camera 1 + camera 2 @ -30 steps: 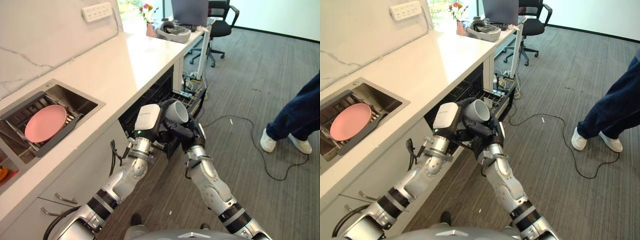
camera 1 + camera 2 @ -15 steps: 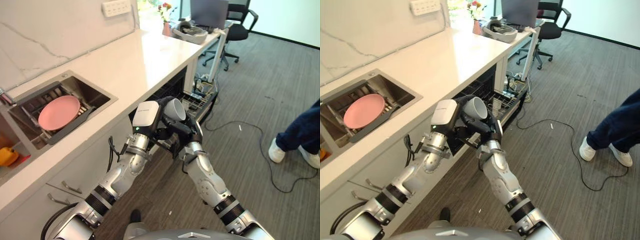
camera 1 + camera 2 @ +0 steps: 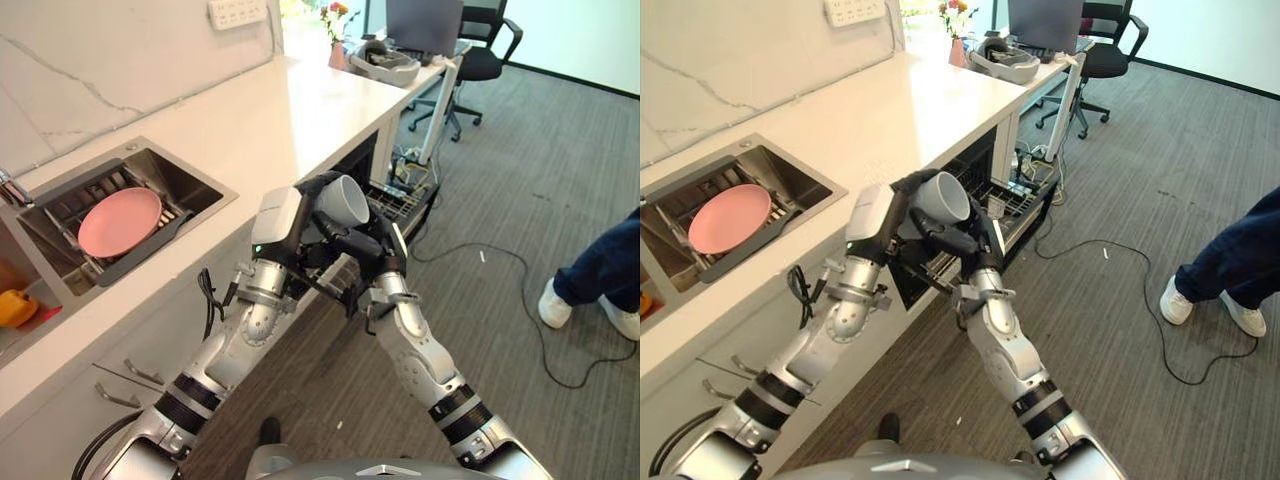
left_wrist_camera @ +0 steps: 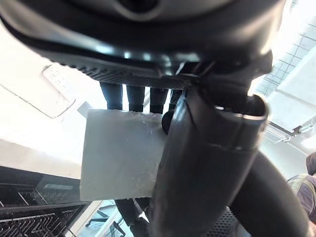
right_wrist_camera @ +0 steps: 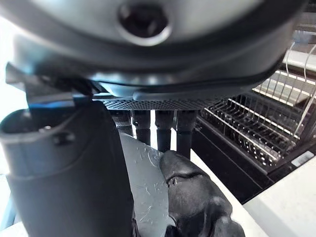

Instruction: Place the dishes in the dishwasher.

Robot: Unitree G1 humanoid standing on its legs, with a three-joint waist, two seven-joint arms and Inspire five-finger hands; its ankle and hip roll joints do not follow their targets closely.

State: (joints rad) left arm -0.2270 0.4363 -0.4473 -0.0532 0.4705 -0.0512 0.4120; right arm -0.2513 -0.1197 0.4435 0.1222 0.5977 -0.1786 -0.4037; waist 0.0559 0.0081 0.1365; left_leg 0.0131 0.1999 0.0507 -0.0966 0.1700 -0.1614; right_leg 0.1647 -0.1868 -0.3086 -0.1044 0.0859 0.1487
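A grey cup hangs in the air just in front of the open dishwasher under the white counter. Both hands hold it. My left hand reaches in from the counter side with fingers and thumb curled round the cup. From below and in front, my right hand grips the same cup. The dishwasher's wire rack is pulled out behind the hands. A pink plate lies on a dark rack in the sink.
White counter runs along the left. A person's legs and white shoes stand on the grey floor at right. An office chair and a desk stand at the back. A yellow object sits in the left basin of the sink.
The cup and both hands have risen a little and drawn back towards the counter. The camera has also shifted since the earliest frames.
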